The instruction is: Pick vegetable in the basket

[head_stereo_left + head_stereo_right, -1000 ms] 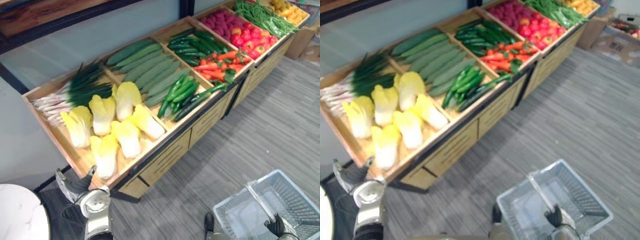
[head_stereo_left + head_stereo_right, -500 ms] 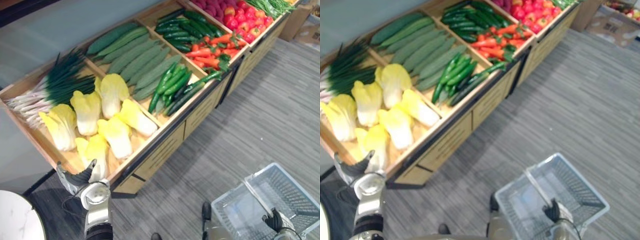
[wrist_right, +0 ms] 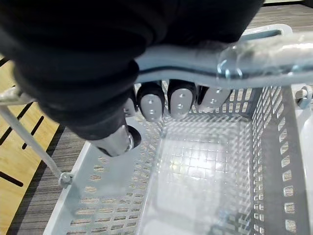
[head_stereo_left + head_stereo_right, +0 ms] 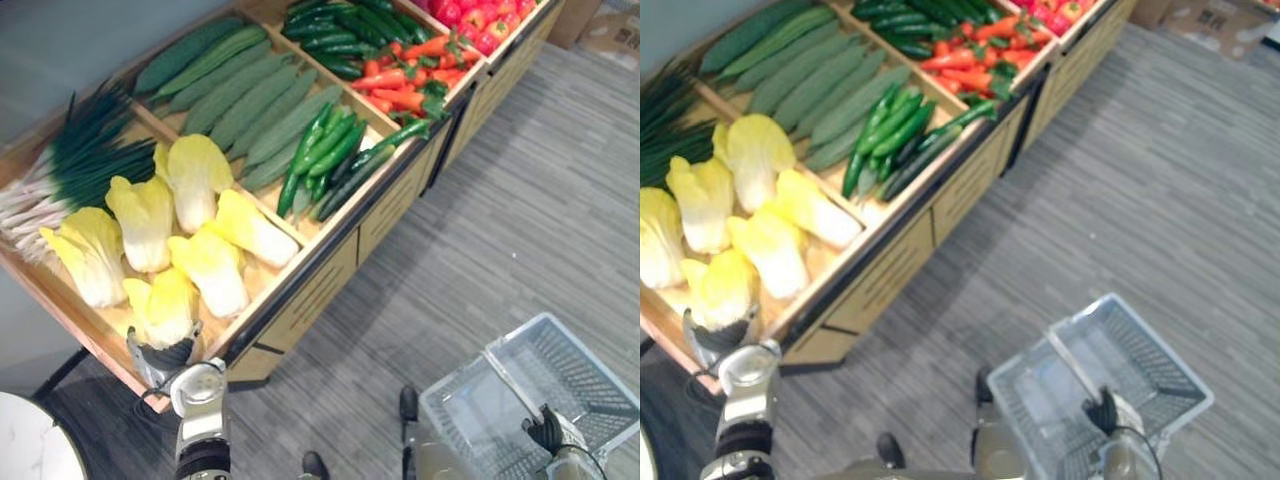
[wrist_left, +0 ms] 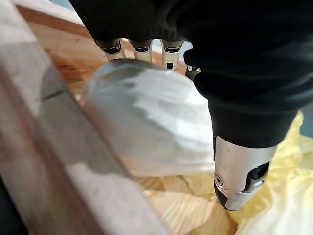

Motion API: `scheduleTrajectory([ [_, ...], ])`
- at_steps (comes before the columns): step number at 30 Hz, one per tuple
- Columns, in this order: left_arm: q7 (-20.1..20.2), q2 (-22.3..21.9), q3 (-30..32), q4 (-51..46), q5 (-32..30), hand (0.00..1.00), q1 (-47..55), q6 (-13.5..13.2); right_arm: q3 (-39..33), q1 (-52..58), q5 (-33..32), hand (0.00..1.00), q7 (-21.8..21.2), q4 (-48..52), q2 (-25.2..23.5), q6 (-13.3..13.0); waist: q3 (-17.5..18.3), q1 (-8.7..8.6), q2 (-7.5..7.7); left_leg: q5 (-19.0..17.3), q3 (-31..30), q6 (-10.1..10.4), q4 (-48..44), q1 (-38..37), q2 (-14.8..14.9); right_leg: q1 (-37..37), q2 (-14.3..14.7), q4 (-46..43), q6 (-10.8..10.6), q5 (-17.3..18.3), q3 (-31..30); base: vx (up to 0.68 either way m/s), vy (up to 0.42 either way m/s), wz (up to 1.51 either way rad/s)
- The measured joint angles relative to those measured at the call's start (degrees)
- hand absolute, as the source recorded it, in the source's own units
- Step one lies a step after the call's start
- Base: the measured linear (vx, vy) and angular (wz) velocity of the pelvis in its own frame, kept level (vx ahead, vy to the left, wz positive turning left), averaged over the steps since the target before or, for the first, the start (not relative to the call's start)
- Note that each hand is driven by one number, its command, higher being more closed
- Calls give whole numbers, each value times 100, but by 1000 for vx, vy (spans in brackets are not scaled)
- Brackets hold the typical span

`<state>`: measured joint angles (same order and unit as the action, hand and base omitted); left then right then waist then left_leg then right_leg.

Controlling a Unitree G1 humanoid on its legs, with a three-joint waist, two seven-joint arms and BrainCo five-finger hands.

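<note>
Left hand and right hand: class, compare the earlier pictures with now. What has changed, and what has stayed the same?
The left hand has come down from the crate's front edge and reached onto the nearest cabbage; whether it grips it cannot be told. The right hand stays curled round the basket handle, and the other cabbages lie as before.

Grey striped floor point(image 4: 540, 200), long wooden display stand point(image 4: 310, 300), pale wall point(image 4: 60, 40) behind.
</note>
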<state>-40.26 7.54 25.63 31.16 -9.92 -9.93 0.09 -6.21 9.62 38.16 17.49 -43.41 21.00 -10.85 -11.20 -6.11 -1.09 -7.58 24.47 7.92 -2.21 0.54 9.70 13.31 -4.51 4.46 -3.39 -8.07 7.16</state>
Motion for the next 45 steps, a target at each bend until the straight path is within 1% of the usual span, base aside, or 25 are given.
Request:
scheduleTrajectory([
  [2,0,10,1,74,0,0,-30,2,2,-17,-2,100,32,3,9,-13,-5,1,-1,0,14,0,0,29,7,58,14,-35,4,3,-20,-31,-60,-6],
  [8,-125,323,96,603,14,0,-217,-2,127,-57,-3,100,96,-2,41,-60,-74,-2,59,-5,132,8,0,26,15,143,32,-75,21,-11,-141,-31,-51,-10],
  [9,-149,382,158,750,31,100,-260,-23,177,-57,-3,100,108,-3,48,-68,-82,-11,72,-8,144,12,0,21,20,146,39,-72,33,-21,-153,-29,-53,-5],
  [12,-229,413,221,904,73,100,-379,-62,220,-56,-2,100,125,-17,51,-102,-88,-14,80,-22,157,32,0,14,44,149,65,-71,35,-22,-163,-28,-65,-4],
  [14,-298,535,317,1043,74,100,-456,-90,248,-57,-2,100,133,-19,56,-153,-90,-14,83,-33,183,50,-1,-7,81,148,102,-67,48,-31,-188,-18,-56,-10],
  [18,-307,836,425,1481,88,100,-641,-115,443,-57,-5,100,208,-20,136,-223,-98,-15,96,-45,311,69,3,-91,121,142,169,-61,80,-54,-293,-26,-69,-15],
  [21,-241,1008,474,1740,286,100,-783,-114,455,-55,-8,100,203,-23,185,-238,-105,-45,103,-45,321,69,5,-121,122,121,173,-61,89,-64,-303,-29,-50,-4],
  [23,-189,1105,525,1889,302,100,-868,-111,483,-55,-9,100,192,-27,209,-238,-112,-51,116,-53,334,80,14,-170,131,83,186,-56,92,-66,-314,-29,-46,-2],
  [26,-114,1320,554,2039,477,100,-938,-100,635,-50,-13,100,190,-20,253,-263,-144,-118,171,-83,336,117,14,-205,157,31,211,-1,102,-77,-320,-26,-44,-2],
  [29,-108,1333,622,2094,533,100,-1033,-117,665,-28,-42,100,123,-30,264,-293,-153,-122,180,-82,326,118,15,-231,165,-56,226,112,117,-138,-305,-15,-51,0],
  [32,-81,1257,571,2024,544,100,-1015,-115,665,-9,-43,100,69,-43,266,-278,-152,-117,178,-81,291,118,15,-319,181,-188,234,146,129,-169,-257,3,-38,7],
  [34,-10,1121,486,1753,543,100,-962,-107,664,-4,-42,100,69,-43,265,-244,-149,-115,174,-78,229,114,15,-301,163,-201,200,146,127,-170,-194,-10,-17,17],
  [37,75,674,134,1047,514,100,-733,-102,629,-1,-41,100,65,-31,251,-199,-140,-100,159,-75,119,110,8,-321,128,-302,137,148,127,-169,-79,-10,-5,18],
  [40,118,439,-69,759,460,100,-541,-79,488,0,-37,100,54,-28,176,-166,-112,-94,113,-71,73,104,5,-361,100,-368,98,148,127,-169,-43,-27,-9,8],
  [45,249,328,-200,441,458,100,-322,-68,287,10,-38,100,-48,-24,61,-79,-48,-95,36,-60,-31,87,0,-377,110,-446,86,148,126,-168,54,-33,-30,10],
])
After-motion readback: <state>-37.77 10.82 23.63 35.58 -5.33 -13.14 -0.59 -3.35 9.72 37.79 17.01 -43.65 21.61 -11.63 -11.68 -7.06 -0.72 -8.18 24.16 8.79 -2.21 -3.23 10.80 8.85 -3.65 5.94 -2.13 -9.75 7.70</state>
